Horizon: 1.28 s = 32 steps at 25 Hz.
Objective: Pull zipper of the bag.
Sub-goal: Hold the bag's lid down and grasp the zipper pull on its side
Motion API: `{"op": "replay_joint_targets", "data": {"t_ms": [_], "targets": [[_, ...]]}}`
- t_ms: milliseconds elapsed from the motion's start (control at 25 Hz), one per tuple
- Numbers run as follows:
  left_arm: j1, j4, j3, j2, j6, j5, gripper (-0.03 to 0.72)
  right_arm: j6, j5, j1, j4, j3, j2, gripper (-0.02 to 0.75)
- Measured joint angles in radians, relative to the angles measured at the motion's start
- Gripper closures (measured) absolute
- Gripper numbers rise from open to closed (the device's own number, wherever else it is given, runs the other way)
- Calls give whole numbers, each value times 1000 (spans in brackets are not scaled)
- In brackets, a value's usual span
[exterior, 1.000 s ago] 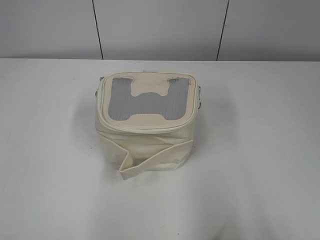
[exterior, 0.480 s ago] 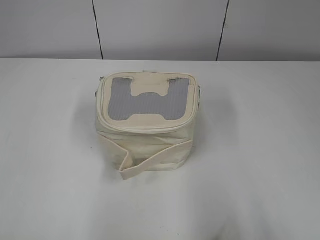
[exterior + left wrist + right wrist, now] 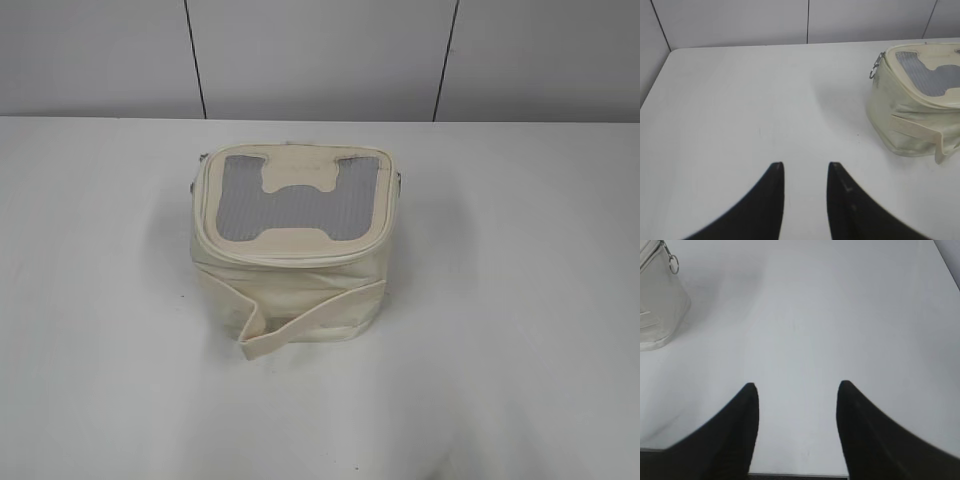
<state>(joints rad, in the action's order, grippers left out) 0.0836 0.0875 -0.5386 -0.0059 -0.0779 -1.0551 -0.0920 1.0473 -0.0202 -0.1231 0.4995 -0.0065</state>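
The cream-white boxy bag [image 3: 290,280] stands in the middle of the white table, its cream top with the grey mesh H patch facing up and its strap hanging across the front. The zipper [image 3: 290,258] runs round the top rim. A silver ring pull [image 3: 875,68] hangs at the bag's left corner in the left wrist view, where the bag [image 3: 912,115] sits at the far right. Another ring pull [image 3: 673,263] shows at the top left of the right wrist view, on the bag [image 3: 660,305]. My left gripper [image 3: 805,167] and my right gripper [image 3: 796,386] are open, empty and well away from the bag. Neither shows in the exterior view.
The white table [image 3: 520,300] stretches around the bag. A grey panelled wall [image 3: 320,55] rises behind its far edge. The table's near edge shows at the bottom of the right wrist view [image 3: 800,476].
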Motion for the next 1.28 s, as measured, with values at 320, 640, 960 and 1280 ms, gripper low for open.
{"op": "replay_joint_targets", "data": {"t_ms": [320,640,960,1280], "targets": [[0,0,0,0,0,0,457,-48,-15,0,-102,7,37,337],[1,0,0,0,0,0,458,-753,-268,8,-718,54,614,337],[1,0,0,0,0,0,458,-1302,-254,131,-1042,499,1444,337],[1,0,0,0,0,0,458,-1172,-32,325,-921,1167,2044,337]]}}
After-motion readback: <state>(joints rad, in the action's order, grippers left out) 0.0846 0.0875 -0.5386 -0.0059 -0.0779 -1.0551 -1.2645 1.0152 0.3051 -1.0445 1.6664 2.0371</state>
